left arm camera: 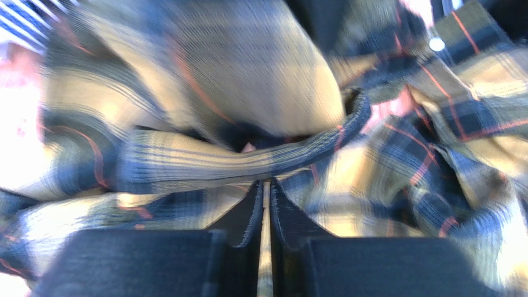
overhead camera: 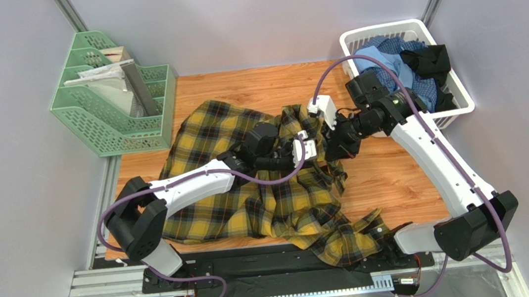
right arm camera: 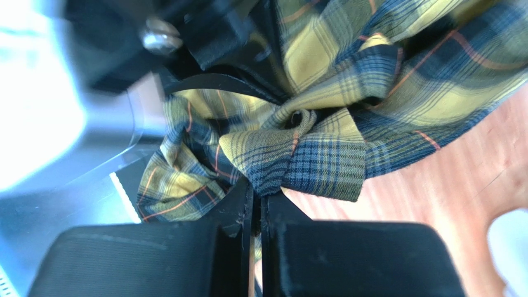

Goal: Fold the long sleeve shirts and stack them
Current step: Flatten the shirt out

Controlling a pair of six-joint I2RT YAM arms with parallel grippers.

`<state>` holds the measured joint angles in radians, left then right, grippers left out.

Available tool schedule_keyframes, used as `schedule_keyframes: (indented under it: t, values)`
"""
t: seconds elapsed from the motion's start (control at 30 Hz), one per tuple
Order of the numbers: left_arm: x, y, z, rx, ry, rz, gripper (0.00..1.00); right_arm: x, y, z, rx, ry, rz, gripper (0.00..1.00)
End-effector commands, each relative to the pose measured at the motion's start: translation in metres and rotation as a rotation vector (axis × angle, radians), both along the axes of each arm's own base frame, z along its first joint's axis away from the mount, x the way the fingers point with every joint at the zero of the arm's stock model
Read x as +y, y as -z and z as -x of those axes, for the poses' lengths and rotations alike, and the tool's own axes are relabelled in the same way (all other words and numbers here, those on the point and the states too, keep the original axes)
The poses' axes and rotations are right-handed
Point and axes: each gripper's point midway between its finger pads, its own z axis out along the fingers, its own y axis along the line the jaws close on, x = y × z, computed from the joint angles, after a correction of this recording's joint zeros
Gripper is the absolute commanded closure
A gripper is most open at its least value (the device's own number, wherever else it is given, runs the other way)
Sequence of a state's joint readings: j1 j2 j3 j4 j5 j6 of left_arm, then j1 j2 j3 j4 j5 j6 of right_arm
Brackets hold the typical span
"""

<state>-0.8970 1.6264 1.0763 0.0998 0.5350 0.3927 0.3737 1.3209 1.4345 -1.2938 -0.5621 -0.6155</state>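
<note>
Plaid flannel, mustard-yellow and black, makes up the long sleeve shirt (overhead camera: 281, 206) we see spilling over the near edge of the wooden worktop (overhead camera: 398, 174) and sprawling across its middle. Our left fingers (left arm camera: 248, 216) stand narrow, pinching a fold of it. Our right fingers (right arm camera: 276, 216) clamp another fold just beside. Farther back, a white plastic basket (overhead camera: 458, 100) holds blue and black shirts (overhead camera: 393, 55).

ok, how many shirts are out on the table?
1: the plaid shirt, crumpled across the middle of the table. Other shirts are heaped in the white basket far right, some possibly hidden.
</note>
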Motion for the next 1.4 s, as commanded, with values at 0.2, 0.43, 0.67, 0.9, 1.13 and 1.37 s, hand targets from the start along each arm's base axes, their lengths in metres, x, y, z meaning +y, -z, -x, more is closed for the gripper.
schedule_keyframes:
  t: [0.2,0.43,0.67,0.9,1.13,1.37]
  values:
    - [0.060,0.002,0.056,-0.094,0.145,-0.041,1.00,0.015,-0.045,-0.035,-0.239,-0.052,-0.037,1.00]
    - [0.107,0.053,0.100,-0.066,0.294,-0.196,1.00,-0.026,-0.104,-0.148,-0.764,0.050,0.261,1.00]
    - [0.141,0.053,0.039,0.000,0.057,-0.305,0.91,-0.058,-0.234,-0.265,-1.368,0.277,0.426,1.00]
    - [0.223,0.067,-0.026,0.182,-0.213,-0.450,0.82,-0.048,-0.299,-0.370,-1.687,0.468,0.361,1.00]
    - [0.269,0.073,-0.043,0.282,-0.408,-0.485,0.78,0.020,-0.243,-0.435,-1.841,0.379,0.259,0.58]
    - [0.316,0.076,-0.068,0.378,-0.665,-0.525,0.68,-0.045,-0.157,-0.448,-1.434,0.519,0.636,0.00]
